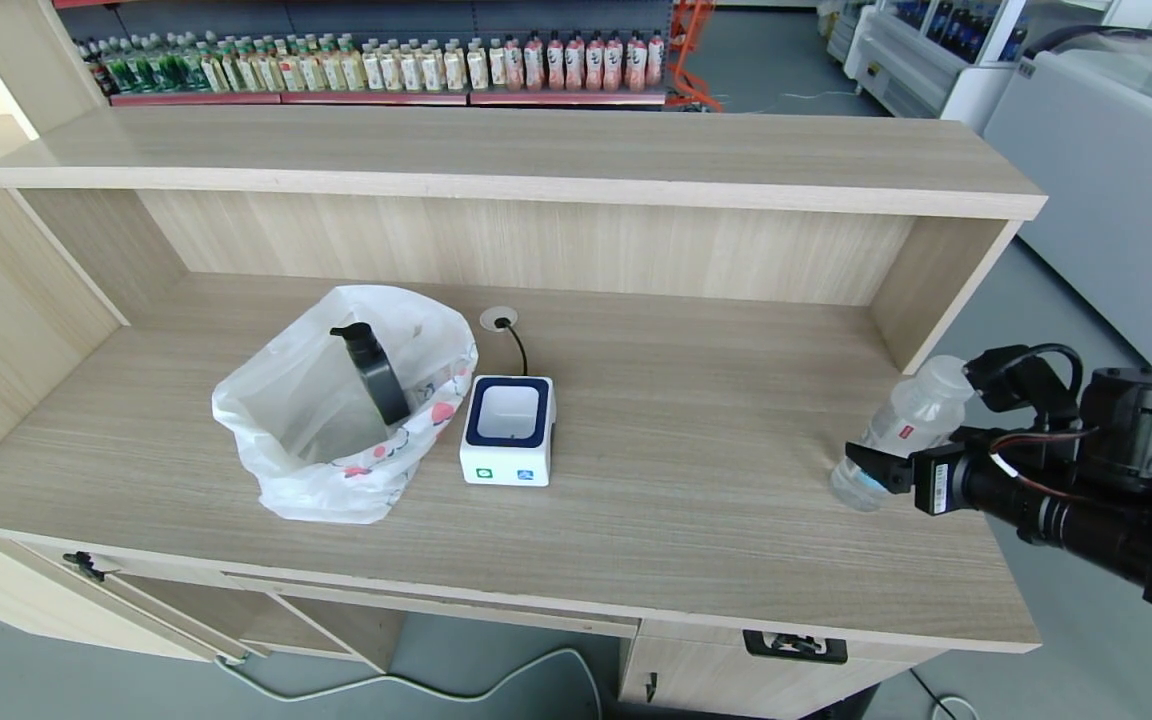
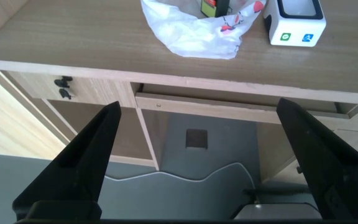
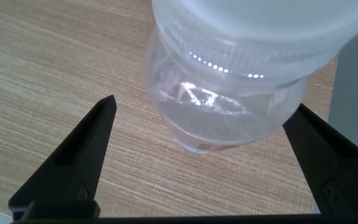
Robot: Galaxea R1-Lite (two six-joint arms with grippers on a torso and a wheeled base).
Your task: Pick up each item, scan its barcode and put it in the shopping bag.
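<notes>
A clear water bottle (image 1: 901, 430) (white cap, red label) stands near the counter's (image 1: 696, 440) right edge. Well apart, the white printed shopping bag (image 1: 266, 400) sits open, just beside the white scanner (image 1: 508, 430) — a dark pump bottle (image 1: 381, 375) leans inside.

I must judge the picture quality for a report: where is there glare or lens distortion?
Right wrist view: a row of light spots glints on the water bottle. Head view: the edges of the counter look bowed; the scanner window shines pale. Left wrist view: even light, no glare on the shopping bag.
</notes>
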